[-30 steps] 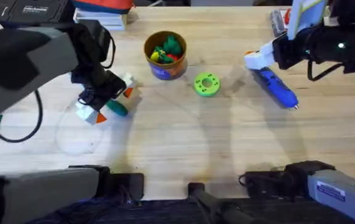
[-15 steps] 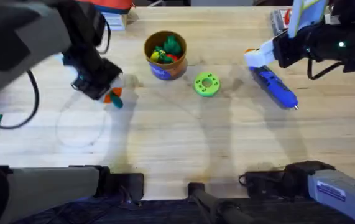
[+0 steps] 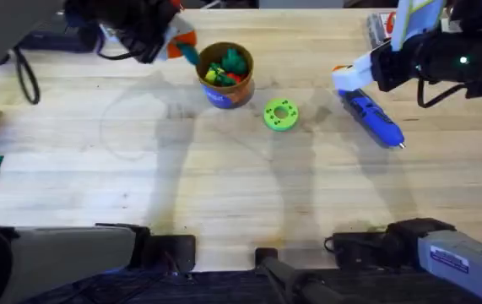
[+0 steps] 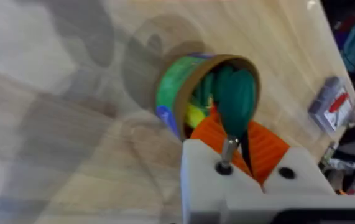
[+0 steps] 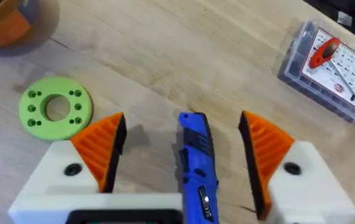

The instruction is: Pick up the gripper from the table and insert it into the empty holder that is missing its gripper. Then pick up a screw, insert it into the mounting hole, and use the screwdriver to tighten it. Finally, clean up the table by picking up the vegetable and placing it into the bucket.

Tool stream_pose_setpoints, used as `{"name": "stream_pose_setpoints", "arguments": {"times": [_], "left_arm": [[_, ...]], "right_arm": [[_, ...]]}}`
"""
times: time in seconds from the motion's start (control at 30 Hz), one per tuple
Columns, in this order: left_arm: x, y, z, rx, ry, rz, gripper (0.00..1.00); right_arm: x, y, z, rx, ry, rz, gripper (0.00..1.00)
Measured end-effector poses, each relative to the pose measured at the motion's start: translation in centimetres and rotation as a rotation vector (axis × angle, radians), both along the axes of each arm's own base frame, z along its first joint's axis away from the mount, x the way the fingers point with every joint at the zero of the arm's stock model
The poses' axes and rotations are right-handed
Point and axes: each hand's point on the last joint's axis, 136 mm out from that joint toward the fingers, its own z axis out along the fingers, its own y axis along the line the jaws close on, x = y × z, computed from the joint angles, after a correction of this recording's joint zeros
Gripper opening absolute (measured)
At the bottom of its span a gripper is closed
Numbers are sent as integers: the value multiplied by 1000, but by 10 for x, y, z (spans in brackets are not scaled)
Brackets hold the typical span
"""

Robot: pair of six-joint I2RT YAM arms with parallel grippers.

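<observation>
Surface (image 3: 224,203): broad light planks, mostly bare across the middle and near side. Room to move is good there; the crowding is along the far edge, where dark clutter sits behind the left arm, and at the right far corner, where a clear parts box (image 5: 329,68) lies.

Bucket (image 3: 224,74): upright, far centre, toy vegetables already inside. Green disc (image 3: 280,115) lies just beside it toward the right arm, apart from the bucket wall.

Left gripper (image 3: 176,44): raised, just to the left of the bucket rim. Its orange pads are pinched on the vegetable (image 4: 234,99), a teal-green piece. In the left wrist view the vegetable hangs directly above the bucket mouth.

Step in hand, as I read it: the clean-up drop. To do it well, bring the vegetable squarely over the opening before letting go, low enough that it cannot bounce off the rim. The bucket is light and partly full, so a nudge to its wall could tip it or push it into the disc. Release by spreading the pads, then lift straight up.

Right gripper (image 5: 180,158): fingers spread wide, straddling the screwdriver (image 3: 376,121) without touching it. The blue screwdriver lies flat on the surface at the right, tip toward the near side. Best left idle during the drop; the two arms are well apart.
</observation>
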Motion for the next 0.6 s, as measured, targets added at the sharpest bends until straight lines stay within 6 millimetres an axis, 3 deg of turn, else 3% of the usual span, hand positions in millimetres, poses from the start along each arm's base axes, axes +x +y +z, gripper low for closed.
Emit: {"name": "stream_pose_setpoints", "arguments": {"times": [0.17, 0.33, 0.4, 0.53, 0.6], "left_arm": [[12, -34, 5, -13, -74, -84, 20], [18, -50, -14, -2, -47, -117, 23], [20, -50, -25, 7, -23, -121, 162], [22, -51, -50, 12, 44, -117, 740], [23, -51, -51, 11, 44, -119, 789]], "right_arm": [[0, 0, 0, 0, 0, 0, 994], [0, 0, 0, 0, 0, 0, 994], [0, 0, 0, 0, 0, 0, 994], [0, 0, 0, 0, 0, 0, 994], [0, 0, 0, 0, 0, 0, 994]]}}
